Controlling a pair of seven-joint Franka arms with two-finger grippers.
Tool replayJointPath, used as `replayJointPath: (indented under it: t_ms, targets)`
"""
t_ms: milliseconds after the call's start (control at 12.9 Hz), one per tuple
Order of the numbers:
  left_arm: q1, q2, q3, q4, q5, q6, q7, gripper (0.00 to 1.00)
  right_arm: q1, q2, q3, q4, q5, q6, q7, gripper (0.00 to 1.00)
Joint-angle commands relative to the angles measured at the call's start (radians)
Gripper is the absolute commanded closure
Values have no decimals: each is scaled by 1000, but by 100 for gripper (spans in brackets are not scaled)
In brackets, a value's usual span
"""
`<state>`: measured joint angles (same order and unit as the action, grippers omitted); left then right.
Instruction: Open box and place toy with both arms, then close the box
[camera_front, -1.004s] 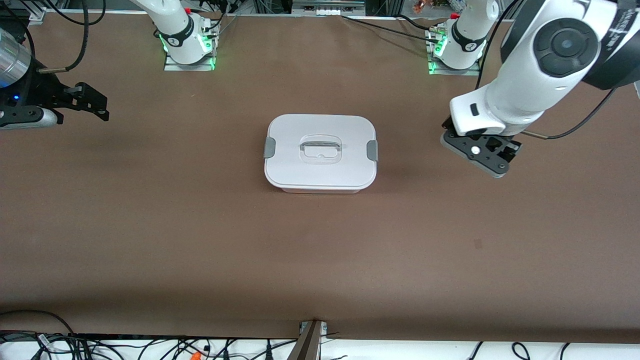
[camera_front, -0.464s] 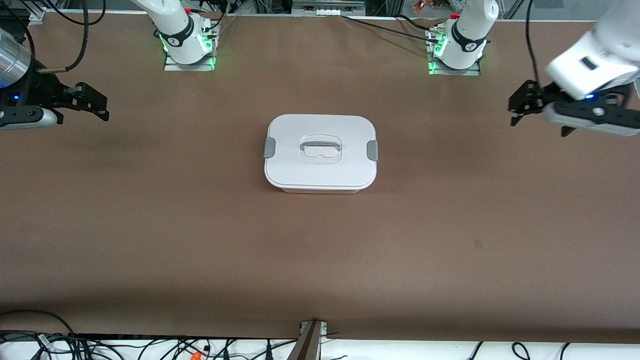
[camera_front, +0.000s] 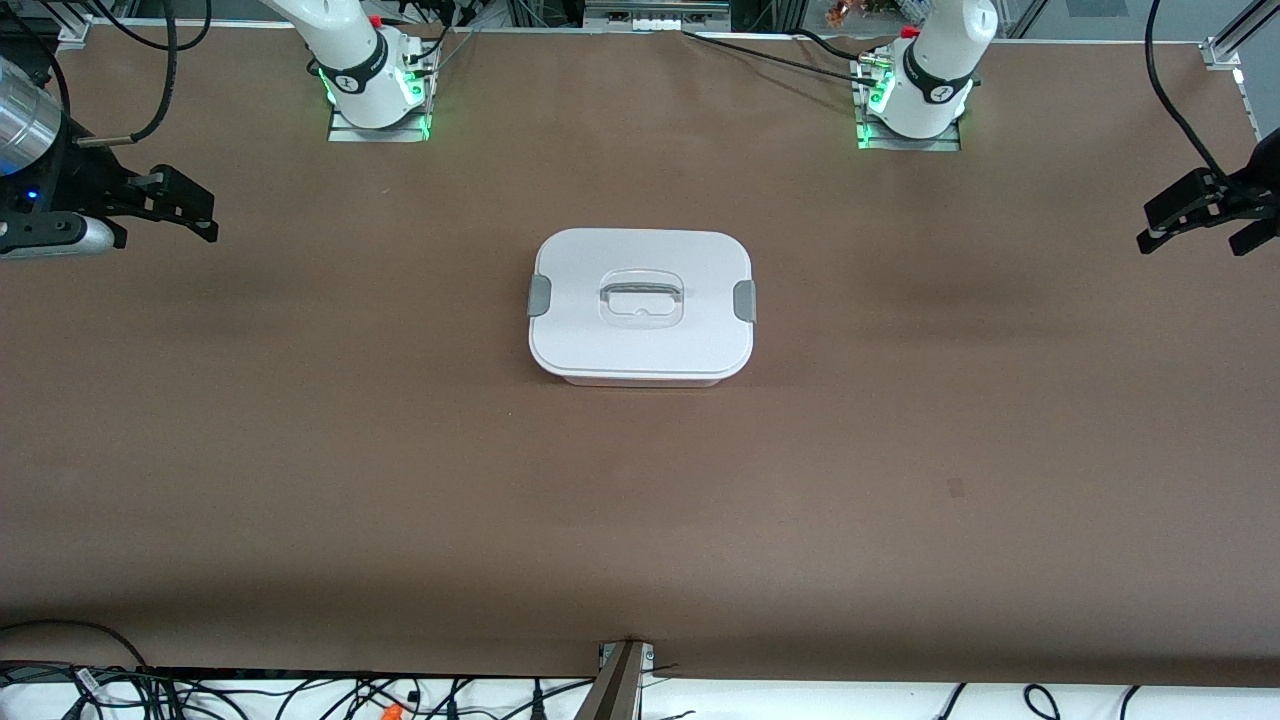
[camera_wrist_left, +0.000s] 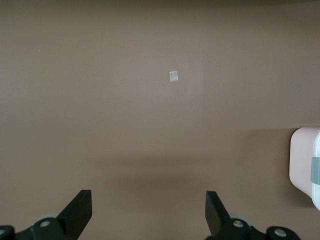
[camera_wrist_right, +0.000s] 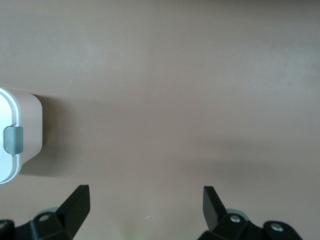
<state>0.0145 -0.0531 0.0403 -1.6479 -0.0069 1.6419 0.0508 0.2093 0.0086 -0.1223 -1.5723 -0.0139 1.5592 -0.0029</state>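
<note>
The box (camera_front: 641, 306) stands in the middle of the table with its white lid on, a grey clip (camera_front: 539, 295) at each end and a recessed handle (camera_front: 641, 298) in the middle. Its edge also shows in the left wrist view (camera_wrist_left: 304, 167) and in the right wrist view (camera_wrist_right: 17, 137). The toy is out of view. My left gripper (camera_front: 1190, 212) is open and empty over the table's end by the left arm. My right gripper (camera_front: 185, 207) is open and empty over the table's end by the right arm. Both are well apart from the box.
The brown table (camera_front: 400, 450) is bare around the box. A small pale square mark (camera_wrist_left: 173, 76) lies on it. The arm bases (camera_front: 375, 85) stand along the table edge farthest from the front camera. Cables (camera_front: 300, 695) lie below the near edge.
My left arm has swung away from beside the box, out to the table's end by the left arm. The right arm and the box have not moved.
</note>
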Motion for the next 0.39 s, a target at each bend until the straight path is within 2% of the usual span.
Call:
replayJointPath:
  t_ms: [0,309]
  targets:
    - [-48,4,12,-9,1,12,-19,0,-11,8,7,23,15,-19,11,0]
    - [-71,22,30,14,4,3,-19,0,-11,8,7,23,15,-19,11,0]
